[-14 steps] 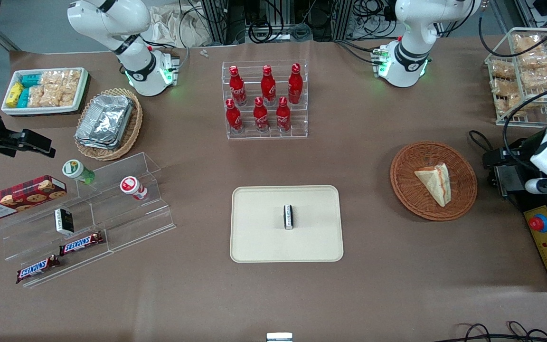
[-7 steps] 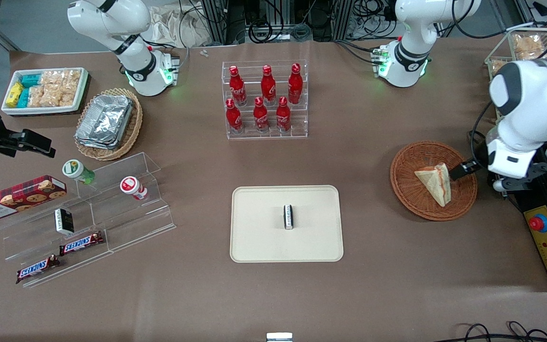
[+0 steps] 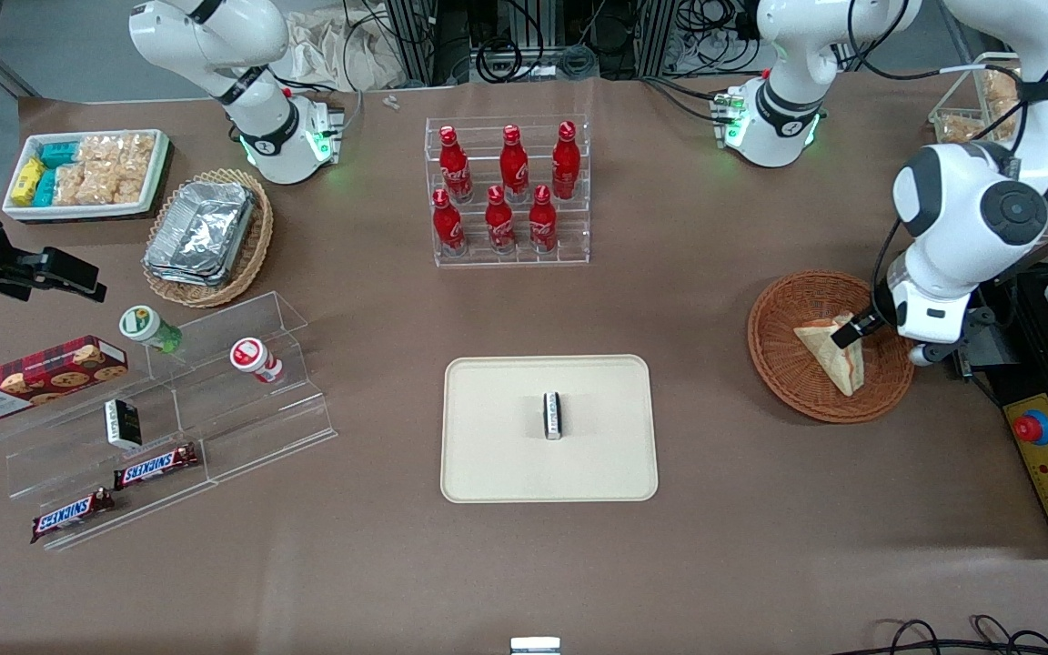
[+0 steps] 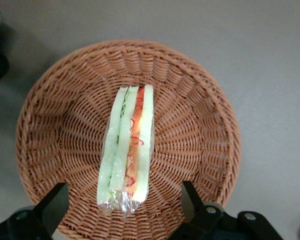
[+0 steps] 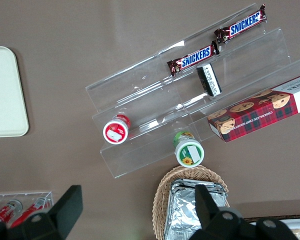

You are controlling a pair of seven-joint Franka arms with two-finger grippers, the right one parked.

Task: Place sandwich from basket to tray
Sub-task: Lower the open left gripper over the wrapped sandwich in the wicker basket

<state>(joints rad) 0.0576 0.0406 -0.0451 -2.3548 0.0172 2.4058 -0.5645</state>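
Note:
The sandwich, a pale wedge in clear wrap with red and green filling, lies in the reddish-brown woven basket toward the working arm's end of the table. My left gripper hangs just above the basket and is open. In the left wrist view its two dark fingers straddle the end of the sandwich without touching it, over the basket. The beige tray lies mid-table, nearer the front camera than the bottle rack, and its corner shows in the right wrist view.
A small black-and-white packet stands on the tray. A clear rack of red bottles is farther back. A control box with a red button sits beside the basket at the table's edge. Acrylic snack shelves stand toward the parked arm's end.
The left arm has swung in from the table's edge, carrying its gripper from beside the basket to over the sandwich. The sandwich has not moved.

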